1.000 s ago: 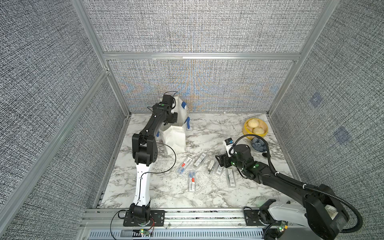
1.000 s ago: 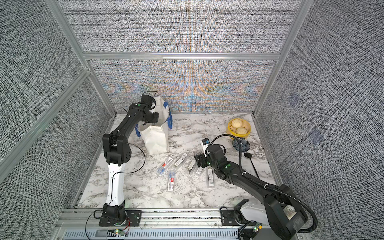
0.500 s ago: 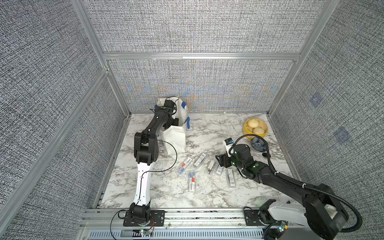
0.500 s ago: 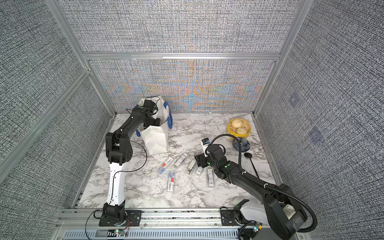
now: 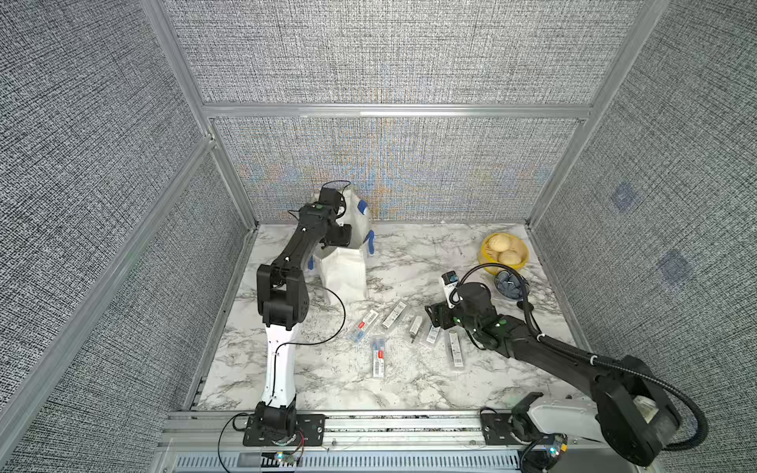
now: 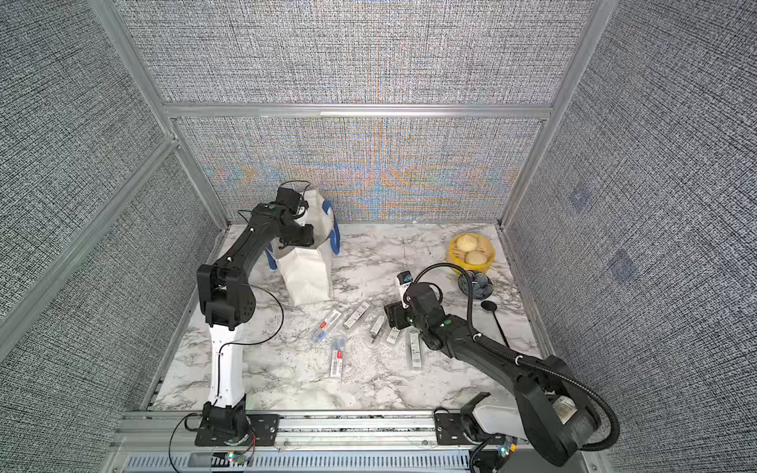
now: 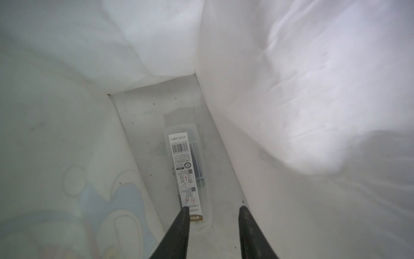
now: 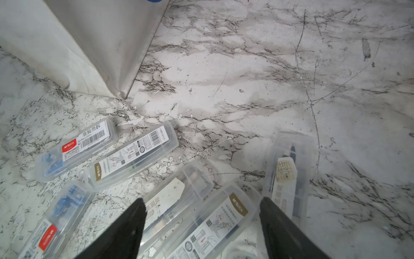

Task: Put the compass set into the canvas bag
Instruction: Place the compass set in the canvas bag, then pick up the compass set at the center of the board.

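The white canvas bag (image 5: 344, 272) (image 6: 309, 274) with blue handles stands upright at the back left. My left arm reaches down into its mouth, and the left gripper's body shows there in both top views. In the left wrist view the left gripper (image 7: 214, 208) is open inside the bag, its fingers apart and holding nothing. One clear compass set (image 7: 186, 170) lies flat on the bag's floor just beyond them. My right gripper (image 8: 202, 200) (image 5: 434, 317) hangs open low over another compass set (image 8: 215, 222) on the table, its fingers either side of it. Several more cases (image 5: 379, 362) lie around it.
A yellow bowl (image 5: 503, 252) with two buns and a blue patterned bowl (image 5: 510, 284) stand at the back right, with a black spoon (image 6: 489, 306) beside them. Mesh walls enclose the marble table (image 5: 409, 254) on three sides.
My left gripper has gone from shut to open inside the bag, and the compass set now lies loose on the bag's floor. The right arm has not moved.
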Controlling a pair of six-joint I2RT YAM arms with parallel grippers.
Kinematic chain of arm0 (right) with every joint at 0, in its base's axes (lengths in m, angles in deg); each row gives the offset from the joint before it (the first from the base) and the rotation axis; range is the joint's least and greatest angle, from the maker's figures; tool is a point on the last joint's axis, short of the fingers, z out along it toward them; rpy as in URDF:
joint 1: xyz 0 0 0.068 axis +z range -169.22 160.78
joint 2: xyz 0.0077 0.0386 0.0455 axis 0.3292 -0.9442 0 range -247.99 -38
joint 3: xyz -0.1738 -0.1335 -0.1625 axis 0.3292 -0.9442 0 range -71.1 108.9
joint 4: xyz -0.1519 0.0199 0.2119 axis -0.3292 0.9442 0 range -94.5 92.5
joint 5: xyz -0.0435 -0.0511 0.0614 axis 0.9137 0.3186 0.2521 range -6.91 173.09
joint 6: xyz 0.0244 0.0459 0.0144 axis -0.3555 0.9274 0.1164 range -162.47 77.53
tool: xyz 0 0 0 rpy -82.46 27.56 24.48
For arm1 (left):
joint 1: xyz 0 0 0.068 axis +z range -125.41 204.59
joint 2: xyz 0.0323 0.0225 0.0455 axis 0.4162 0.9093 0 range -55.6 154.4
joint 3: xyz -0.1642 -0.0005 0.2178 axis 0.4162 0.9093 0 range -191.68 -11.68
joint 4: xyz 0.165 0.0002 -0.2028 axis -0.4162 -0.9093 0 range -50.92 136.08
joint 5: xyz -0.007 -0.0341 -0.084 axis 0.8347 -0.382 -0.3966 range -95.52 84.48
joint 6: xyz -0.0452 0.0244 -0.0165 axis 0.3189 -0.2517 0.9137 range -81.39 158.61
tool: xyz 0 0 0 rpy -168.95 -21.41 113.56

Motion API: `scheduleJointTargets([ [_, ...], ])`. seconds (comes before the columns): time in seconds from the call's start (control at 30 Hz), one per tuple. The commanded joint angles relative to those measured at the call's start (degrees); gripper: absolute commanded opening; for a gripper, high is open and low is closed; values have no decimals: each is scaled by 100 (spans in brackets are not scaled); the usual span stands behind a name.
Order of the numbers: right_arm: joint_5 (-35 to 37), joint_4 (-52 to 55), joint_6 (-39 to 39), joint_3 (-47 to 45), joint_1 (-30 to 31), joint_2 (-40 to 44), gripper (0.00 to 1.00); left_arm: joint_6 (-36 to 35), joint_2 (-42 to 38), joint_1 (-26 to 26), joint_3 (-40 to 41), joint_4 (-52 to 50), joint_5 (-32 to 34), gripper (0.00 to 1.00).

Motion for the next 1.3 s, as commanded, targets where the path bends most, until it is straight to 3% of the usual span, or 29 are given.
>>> scheduleJointTargets([
  [0.0,212,112,13,83,-3,-15,80,-58,-355,-2,150,167,-297,40],
  [0.17,580,548,143,280,-12,-61,80,-72,-1130,-11,604,377,-481,41],
  [0.43,1016,2322,714,842,-96,-193,80,36,-2679,-35,1891,1051,-832,42],
  [0.73,975,3607,1150,1357,-554,-525,80,453,-4007,-418,3642,2543,-1840,43],
  [0.93,309,3490,1045,1602,-1113,-1155,80,480,-4523,-517,4372,2972,-2198,47],
  [1.27,52,3484,942,2278,-1116,-2198,78,558,-4538,-514,4717,3178,-2494,48],
])
